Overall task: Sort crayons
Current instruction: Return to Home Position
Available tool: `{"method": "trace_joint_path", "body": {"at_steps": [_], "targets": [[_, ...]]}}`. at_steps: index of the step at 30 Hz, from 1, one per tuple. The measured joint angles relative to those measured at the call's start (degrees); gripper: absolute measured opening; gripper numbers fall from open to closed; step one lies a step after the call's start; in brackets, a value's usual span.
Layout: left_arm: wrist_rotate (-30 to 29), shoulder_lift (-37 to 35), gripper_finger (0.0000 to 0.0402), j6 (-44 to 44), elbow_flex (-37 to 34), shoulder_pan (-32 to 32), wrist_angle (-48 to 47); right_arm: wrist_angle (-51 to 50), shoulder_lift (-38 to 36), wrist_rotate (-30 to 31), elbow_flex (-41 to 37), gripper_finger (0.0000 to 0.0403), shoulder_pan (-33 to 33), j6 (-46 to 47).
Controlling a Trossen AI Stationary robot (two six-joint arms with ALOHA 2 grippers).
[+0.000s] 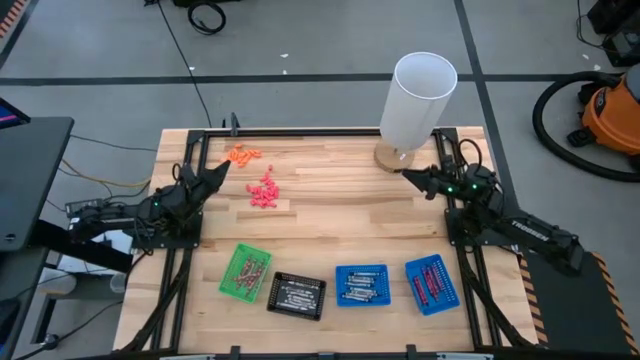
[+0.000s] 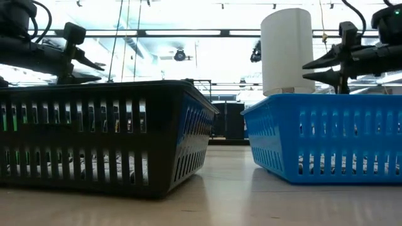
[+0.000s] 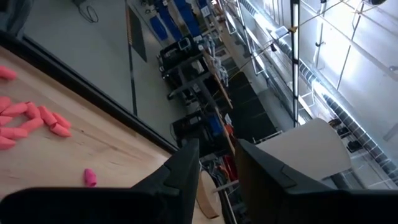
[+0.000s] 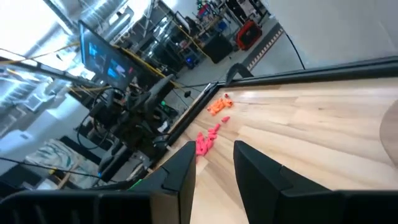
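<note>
On table (image 1: 330, 190), baskets (image 1: 297, 277) seemingly hold crayons (image 1: 432, 282).

Light wood surface (image 1: 340, 205) fills the frame centre in the high view. Tall white cylinder (image 1: 420, 95) at upper right of the surface, upright on a round wooden base (image 1: 388, 158). Loose cluster of pink chunky bits (image 1: 264, 191) left of centre. Smaller cluster of orange bits (image 1: 243, 154) just above it, toward the upper left corner, the two clusters apart. Off the surface: orange-and-black vacuum (image 1: 615, 110) with black hose (image 1: 545, 115) at right edge, dark desk (image 1: 30, 180) at left edge, coiled black cable (image 1: 207, 17) at top, black tape lines (image 1: 300, 77) on grey floor (image 1: 100, 50).
</note>
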Motion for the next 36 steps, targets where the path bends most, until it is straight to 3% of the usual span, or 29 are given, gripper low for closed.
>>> {"method": "trace_joint_path", "body": {"at_steps": [4, 8, 14, 17, 22, 25, 28, 36], "targets": [[1.1, 0.0, 0.0114, 0.5, 0.0, -1.2, 0.0, -0.1, -4.8, 0.3, -2.1, 0.0116, -0.4, 2.2], [2.8, 0.0, 0.0114, 2.4, 0.0, -3.5, 0.1, -0.4, -4.8, 2.3, -2.2, 0.0116, -1.3, 3.2], [3.5, 0.6, 0.0114, 10.9, 0.0, -7.3, 0.2, -1.6, -3.2, 11.0, -2.3, 0.0116, -1.2, 3.5], [3.4, 1.2, 0.0114, 21.8, 0.0, -7.9, 0.2, -2.0, -2.1, 13.1, -2.3, 0.0116, -1.2, -4.4], [3.3, 2.7, 0.0114, 53.7, 0.0, -7.9, 0.2, -1.9, -0.8, 13.5, -2.3, 0.0117, -1.2, -25.8], [3.3, 2.7, 0.0114, 63.4, 0.0, -7.9, 0.2, -1.9, -0.7, 13.5, -2.3, 0.0117, -1.2, -30.1], [3.3, 2.7, 0.0114, 66.6, 0.0, -7.9, 0.2, -1.9, -0.7, 13.5, -2.3, 0.0117, -1.2, -30.0], [3.3, 2.7, 0.0114, 65.3, 0.0, -7.9, 0.2, -1.9, -0.7, 13.5, -2.3, 0.0117, -1.2, -29.8]]}}
